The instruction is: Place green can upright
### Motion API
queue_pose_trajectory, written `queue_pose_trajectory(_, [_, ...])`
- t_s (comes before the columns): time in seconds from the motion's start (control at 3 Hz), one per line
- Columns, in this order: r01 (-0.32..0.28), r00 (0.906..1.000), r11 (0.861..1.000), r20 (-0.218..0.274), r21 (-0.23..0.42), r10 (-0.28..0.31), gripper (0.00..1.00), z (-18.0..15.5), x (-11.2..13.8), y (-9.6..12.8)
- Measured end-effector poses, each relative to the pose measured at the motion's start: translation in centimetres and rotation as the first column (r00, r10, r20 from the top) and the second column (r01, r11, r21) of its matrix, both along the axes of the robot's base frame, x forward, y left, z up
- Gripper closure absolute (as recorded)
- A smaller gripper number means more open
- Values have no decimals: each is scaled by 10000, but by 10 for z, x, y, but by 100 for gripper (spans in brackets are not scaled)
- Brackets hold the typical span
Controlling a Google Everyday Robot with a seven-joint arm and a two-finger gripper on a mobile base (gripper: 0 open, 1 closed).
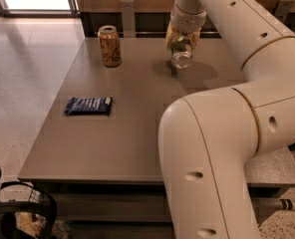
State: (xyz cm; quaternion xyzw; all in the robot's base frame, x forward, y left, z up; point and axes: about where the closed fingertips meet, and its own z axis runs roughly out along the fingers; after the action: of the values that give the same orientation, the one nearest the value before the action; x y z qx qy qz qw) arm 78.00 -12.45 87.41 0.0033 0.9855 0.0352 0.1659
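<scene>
While arching up from the near right, bends the bulky cream arm [212, 133] sharply and reaches down over the far side of the flat grey table [132, 138]. Two-finger gripper [181, 44] clamped around the tilted dark-green aluminium can [181, 58], silver end facing the camera, low over the tabletop. Upright orange-gold can [109, 46] well to its left; dark-blue flat packet [88, 105] nearer.

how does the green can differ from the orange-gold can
The green can is tilted, silver end toward the camera; the orange-gold can stands upright. The green can is held in the gripper over the table; the orange-gold can stands free on it. Both look the same size.
</scene>
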Motion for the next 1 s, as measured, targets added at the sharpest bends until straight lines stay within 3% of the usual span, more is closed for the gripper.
queue_pose_trajectory(0.33, [-89,9919,9995,1266,312,49,100,39,-5,-25])
queue_pose_trajectory(0.67, [-585,9622,9958,2697,702,375,100,70,-13,-45])
queue_pose_trajectory(1.0, [-1165,9120,9888,4044,929,694,100,101,-26,-63])
